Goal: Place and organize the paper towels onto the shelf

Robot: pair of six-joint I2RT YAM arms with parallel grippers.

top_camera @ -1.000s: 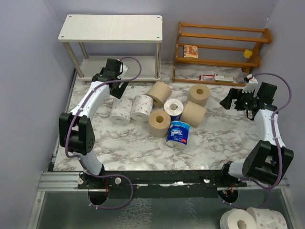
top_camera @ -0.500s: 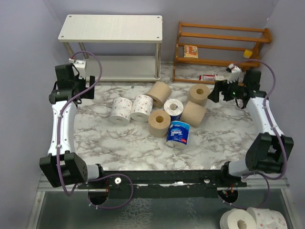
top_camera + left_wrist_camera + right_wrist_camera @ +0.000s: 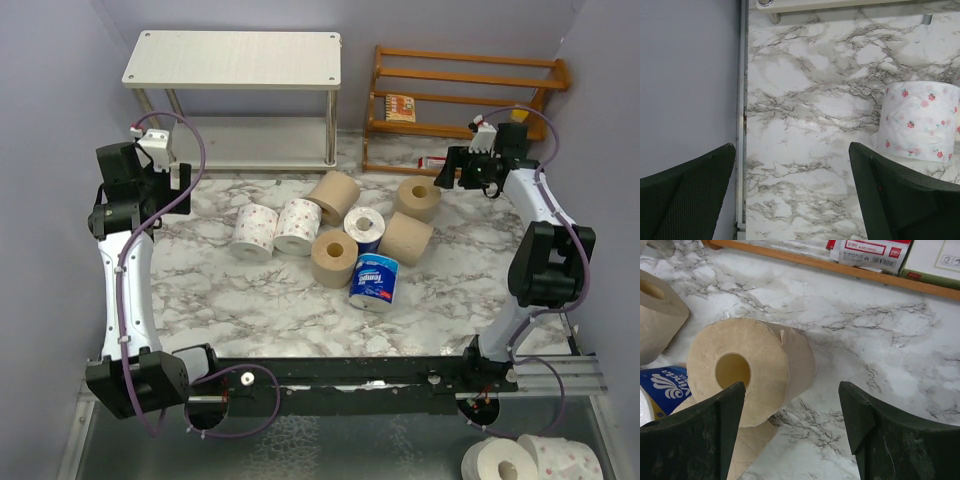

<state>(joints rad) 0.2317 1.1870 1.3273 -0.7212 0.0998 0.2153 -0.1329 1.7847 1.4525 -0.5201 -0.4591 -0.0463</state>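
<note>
Hovering above tabletop (image 3: 250, 305) near right rear, right claw (image 3: 792, 387) spread wide, holding nothing. Tan-brown roll (image 3: 747, 370) standing upright just ahead, nearer finger at wrist view's left, hollow core facing camera. Left claw (image 3: 792, 146) wide, empty, by tabletop's left edge; pink-dotted roll (image 3: 920, 120) beyond its right finger. All eight paper towels (image 3: 333, 257) clustered mid-tabletop, apart from white shelf (image 3: 235, 60) at rear.

White-black arms (image 3: 125, 270), purple cables (image 3: 202, 155)

Matt tan paper roll (image 3: 771, 371) on smooth marble-look table (image 3: 880, 355).
</note>
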